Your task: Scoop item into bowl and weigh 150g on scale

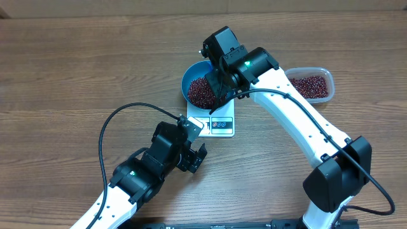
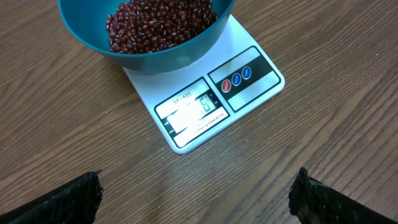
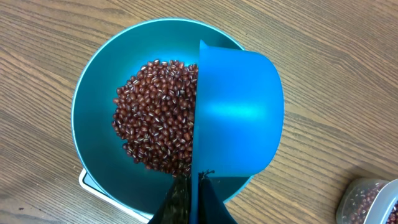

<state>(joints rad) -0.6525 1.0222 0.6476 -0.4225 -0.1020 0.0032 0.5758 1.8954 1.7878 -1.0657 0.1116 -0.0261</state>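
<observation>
The blue bowl (image 1: pixel 193 75) stands on the white scale (image 1: pixel 222 125) and holds a heap of red-brown beans (image 1: pixel 202 93). In the right wrist view, my right gripper (image 3: pixel 198 202) is shut on the handle of a small blue scoop (image 3: pixel 236 118), turned on its side over the bowl (image 3: pixel 99 124) and the beans (image 3: pixel 155 134). My left gripper (image 2: pixel 196 196) hangs open above bare table just in front of the scale (image 2: pixel 211 106), whose lit display I cannot read; the bowl (image 2: pixel 143 53) with the beans (image 2: pixel 158 22) sits at the top of the left wrist view.
A clear plastic tub (image 1: pixel 311 84) with more beans sits to the right of the scale, also seen as the tub (image 3: pixel 370 199) at the lower right corner of the right wrist view. A black cable (image 1: pixel 108 137) loops over the table beside the left arm.
</observation>
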